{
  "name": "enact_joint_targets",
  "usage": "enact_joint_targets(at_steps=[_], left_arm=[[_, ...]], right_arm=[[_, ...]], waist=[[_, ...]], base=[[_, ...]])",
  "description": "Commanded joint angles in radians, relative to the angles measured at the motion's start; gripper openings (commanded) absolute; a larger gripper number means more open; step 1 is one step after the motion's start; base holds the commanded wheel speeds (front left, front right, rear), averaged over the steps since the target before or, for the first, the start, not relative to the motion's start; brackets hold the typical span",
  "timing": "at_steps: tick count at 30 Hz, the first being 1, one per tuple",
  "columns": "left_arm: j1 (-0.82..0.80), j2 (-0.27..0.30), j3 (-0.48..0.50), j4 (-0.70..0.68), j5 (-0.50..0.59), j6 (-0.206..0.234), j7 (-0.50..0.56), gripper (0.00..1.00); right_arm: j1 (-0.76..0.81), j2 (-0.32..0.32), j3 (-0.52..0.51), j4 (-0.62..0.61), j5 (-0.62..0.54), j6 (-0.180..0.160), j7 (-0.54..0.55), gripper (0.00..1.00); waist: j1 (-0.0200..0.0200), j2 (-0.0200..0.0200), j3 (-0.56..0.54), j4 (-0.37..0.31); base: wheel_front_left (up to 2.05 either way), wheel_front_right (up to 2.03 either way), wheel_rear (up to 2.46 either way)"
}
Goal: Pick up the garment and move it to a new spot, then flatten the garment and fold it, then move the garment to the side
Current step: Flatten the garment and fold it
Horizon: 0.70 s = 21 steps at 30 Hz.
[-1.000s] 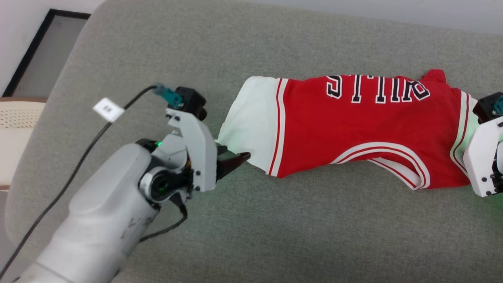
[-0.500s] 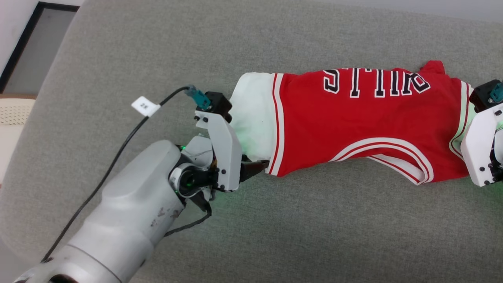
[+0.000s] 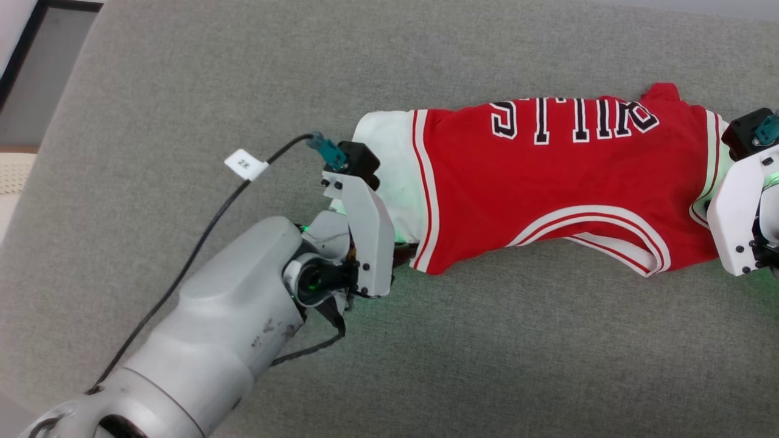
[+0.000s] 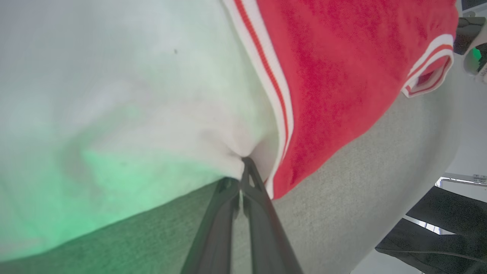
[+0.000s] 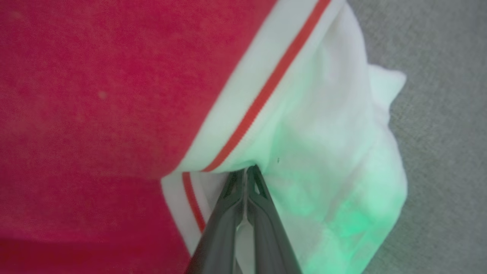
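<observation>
- Here the garment (image 3: 548, 194) is stretched left to right over the grey cushion (image 3: 462, 365). Its red body is in the middle, with a white sleeve at each end. The black "BULLS" lettering runs along its far edge, upside down in the head view.
- The left gripper (image 4: 243, 165) has its two dark fingers pressed together on the near edge of the left white sleeve, just beside the striped trim. The cloth puckers where they pinch.
- The right gripper (image 5: 249, 170) is likewise clamped on the right sleeve, close to its striped trim, with the fabric bunched around the tips.
- Green light from each wrist tints the white cloth.
- A black cable (image 3: 201, 225) with a white tag (image 3: 246, 165) runs to the left wrist.
</observation>
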Motion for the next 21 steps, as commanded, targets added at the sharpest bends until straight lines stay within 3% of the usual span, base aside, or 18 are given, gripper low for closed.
enact_joint_targets(at_steps=[1,9,21], left_arm=[[0.007,-0.001,-0.013,0.001,0.002,-0.002,-0.010,0.00],[-0.065,0.078,0.056,-0.059,-0.074,-0.001,-0.152,0.00],[-0.280,0.122,0.140,0.038,-0.081,-0.001,-0.303,0.00]], right_arm=[[0.060,0.050,0.031,0.054,0.014,-0.009,-0.006,0.00],[-0.027,0.041,-0.128,0.022,0.114,-0.006,-0.119,0.00],[-0.244,0.102,-0.253,0.012,0.103,-0.006,-0.103,0.00]], waist=[[0.0000,0.0000,-0.005,-0.002],[0.0000,0.0000,-0.044,-0.022],[0.0000,0.0000,0.006,-0.084]], base=[[0.00,0.00,0.00],[0.00,0.00,0.00],[0.00,0.00,0.00]])
